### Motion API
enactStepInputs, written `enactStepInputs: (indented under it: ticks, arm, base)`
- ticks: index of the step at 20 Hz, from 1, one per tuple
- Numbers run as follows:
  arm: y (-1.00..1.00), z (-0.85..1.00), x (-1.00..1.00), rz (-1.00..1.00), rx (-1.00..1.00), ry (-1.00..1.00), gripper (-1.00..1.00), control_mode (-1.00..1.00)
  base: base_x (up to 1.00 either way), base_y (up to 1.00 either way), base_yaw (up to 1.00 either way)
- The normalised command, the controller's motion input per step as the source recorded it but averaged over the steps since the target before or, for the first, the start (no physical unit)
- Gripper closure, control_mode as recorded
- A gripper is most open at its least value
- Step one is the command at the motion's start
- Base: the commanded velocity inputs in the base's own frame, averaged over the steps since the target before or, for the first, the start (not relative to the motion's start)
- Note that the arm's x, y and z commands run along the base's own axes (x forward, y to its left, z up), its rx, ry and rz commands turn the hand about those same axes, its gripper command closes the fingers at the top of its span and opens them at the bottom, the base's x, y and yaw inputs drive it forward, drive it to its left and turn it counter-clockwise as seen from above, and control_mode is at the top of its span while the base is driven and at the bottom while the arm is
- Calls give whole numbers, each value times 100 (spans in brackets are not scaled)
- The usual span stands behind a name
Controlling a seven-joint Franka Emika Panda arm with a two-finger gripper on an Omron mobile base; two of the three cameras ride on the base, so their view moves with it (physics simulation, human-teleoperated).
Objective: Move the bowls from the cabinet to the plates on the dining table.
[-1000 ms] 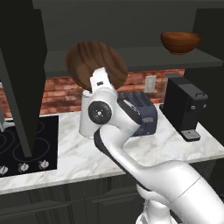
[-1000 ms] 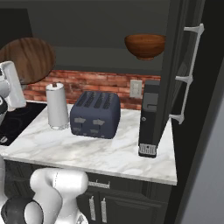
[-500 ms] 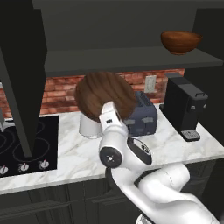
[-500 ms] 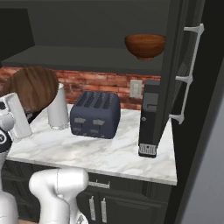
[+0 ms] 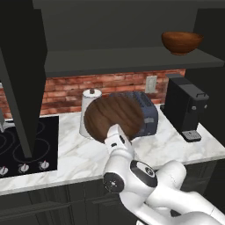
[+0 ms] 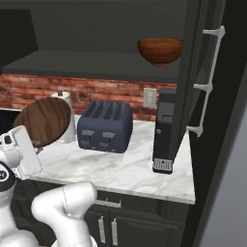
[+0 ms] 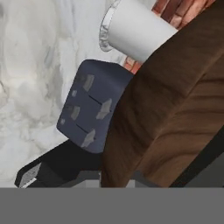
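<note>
Far left, black cooktop (image 5: pixel 26 140) set into the marble counter (image 5: pixel 176 147), knobs along its front edge, nothing on it. Next along, toward the back edge, white paper towel roll (image 5: pixel 90 99) standing upright, now half hidden behind the carried bowl (image 5: pixel 113 118). Held on edge, rim pinched in the gripper (image 5: pixel 112 132), jaws closed tight on the wood. Brought down over the last second: first up near the shelf (image 5: pixel 110 59), then level with the brick wall, now low over the middle of the counter, in front of roll and toaster (image 5: pixel 148 115), clear of the marble and apparently touching neither. Arm folded back toward the base along with it. Right of the toaster, black coffee machine (image 5: pixel 184 105) at the right end of the counter, unmoved. Above it, at the right end of the shelf, second bowl (image 5: pixel 181 41) upright, still waiting. Far right, open cabinet door (image 6: pixel 205 77) with silver bar handles.

For the task: first bowl out of the cabinet and secured, withdrawal nearly done. Probably next, a drive to the dining table and its plates. Worth watching: thin rim grip on a tilted bowl, liable to swing or slip in a turn. One bowl left to fetch afterwards
</note>
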Motion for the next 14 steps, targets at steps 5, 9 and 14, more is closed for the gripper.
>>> enactStepInputs:
  ticks: [5,9,14]
  arm:
    - [-46,-49,-2,-2,-7,0,100,-100]
    - [-48,-20,-1,-2,-2,0,100,-100]
    - [-46,-11,0,-1,0,0,100,-100]
  base:
    - [0,0,0]
    - [0,0,0]
    - [0,0,0]
